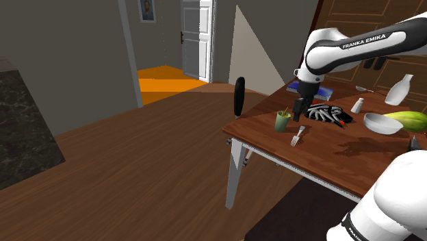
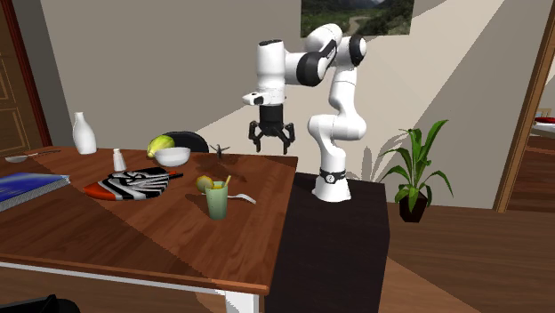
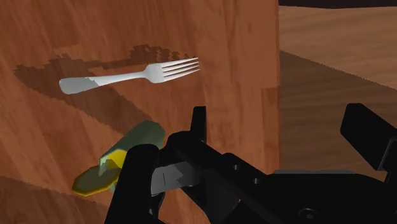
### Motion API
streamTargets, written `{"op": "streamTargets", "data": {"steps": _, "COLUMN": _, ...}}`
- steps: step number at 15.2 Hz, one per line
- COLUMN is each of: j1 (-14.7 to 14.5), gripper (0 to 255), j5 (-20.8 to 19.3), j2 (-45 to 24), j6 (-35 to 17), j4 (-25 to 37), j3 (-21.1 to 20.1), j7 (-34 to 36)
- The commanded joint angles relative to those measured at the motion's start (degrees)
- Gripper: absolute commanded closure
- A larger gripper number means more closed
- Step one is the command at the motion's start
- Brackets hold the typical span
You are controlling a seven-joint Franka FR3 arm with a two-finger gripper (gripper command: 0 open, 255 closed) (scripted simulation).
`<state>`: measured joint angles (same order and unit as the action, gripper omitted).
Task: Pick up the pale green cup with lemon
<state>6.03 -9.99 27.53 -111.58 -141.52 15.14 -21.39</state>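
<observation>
The black gripper (image 2: 271, 145) hangs over the wooden table (image 2: 133, 242), fingers apart and empty, near the pale green lemon-topped cup (image 2: 216, 204) standing beside a fork (image 3: 130, 77).

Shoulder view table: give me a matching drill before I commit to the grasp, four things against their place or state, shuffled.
1. pale green cup
2. silver metal fork
3. white bowl
4. black two-finger gripper

A. lying flat on the wood
B. open, above the wooden table
C. lemon at its rim
D. beside a yellow-green fruit

Pairs: 1-C, 2-A, 3-D, 4-B.
</observation>
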Motion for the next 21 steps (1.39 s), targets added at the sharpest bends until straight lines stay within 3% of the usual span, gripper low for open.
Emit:
{"op": "streamTargets", "data": {"steps": 1, "j1": 0.2, "gripper": 0, "j5": -0.6, "j2": -3.5, "j6": -3.6, "j4": 1.2, "j3": 1.9, "j7": -2.9}}
{"op": "streamTargets", "data": {"steps": 7, "j1": 0.2, "gripper": 0, "j5": 0.4, "j2": -14.6, "j6": -12.8, "j4": 6.6, "j3": 7.2, "j7": -12.1}}
{"op": "streamTargets", "data": {"steps": 14, "j1": 0.6, "gripper": 0, "j5": 6.8, "j2": -27.9, "j6": -20.2, "j4": 15.3, "j3": 11.0, "j7": -23.7}}
{"op": "streamTargets", "data": {"steps": 21, "j1": 0.9, "gripper": 0, "j5": 8.8, "j2": -31.6, "j6": -25.9, "j4": 12.9, "j3": 10.9, "j7": -25.0}}
